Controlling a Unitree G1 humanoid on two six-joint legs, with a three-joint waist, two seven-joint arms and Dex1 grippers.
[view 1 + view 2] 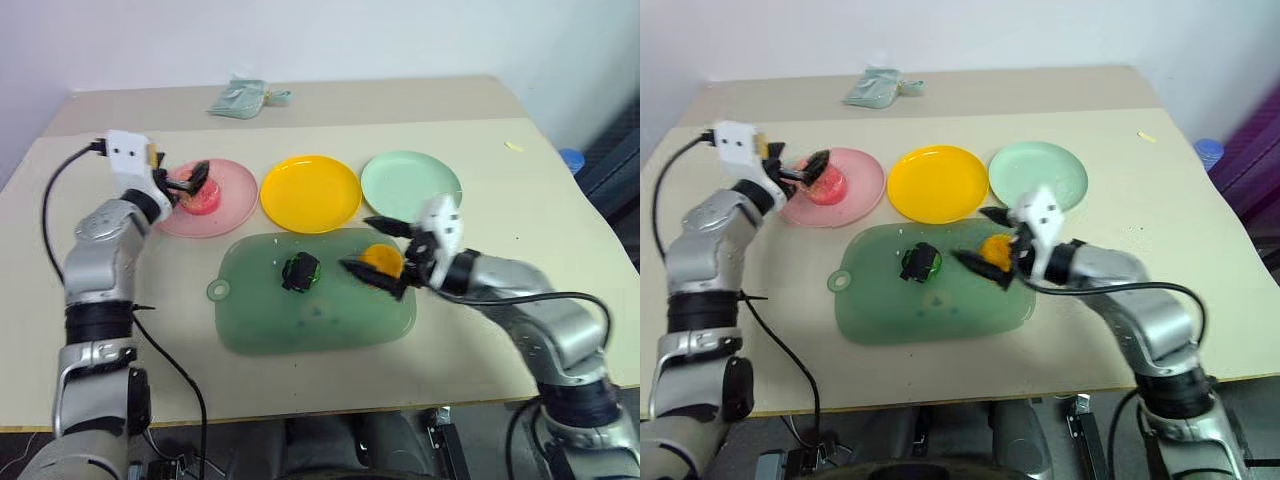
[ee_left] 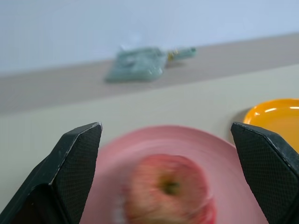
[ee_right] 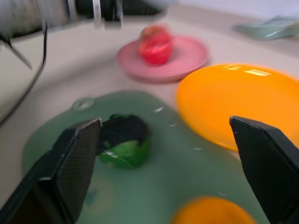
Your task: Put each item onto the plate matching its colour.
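Apple on pink plate, two items on the mat

Far left, the released left gripper (image 1: 192, 180) flanks the apple (image 1: 201, 195) on the pink plate (image 1: 235, 200). The green ball (image 1: 301, 271) and orange fruit (image 1: 382, 259) lie on the cutting mat (image 1: 300, 320); the right gripper (image 1: 378, 255) gapes above the fruit.

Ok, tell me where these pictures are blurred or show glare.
Left wrist view: the apple and pink plate are smeared, the cloth bundle behind is soft. Right wrist view: everything is blurred, the green ball and orange fruit most; white glare streaks sit on the yellow plate. Left eye view: even, with soft shadows, and the right gripper slightly smeared.
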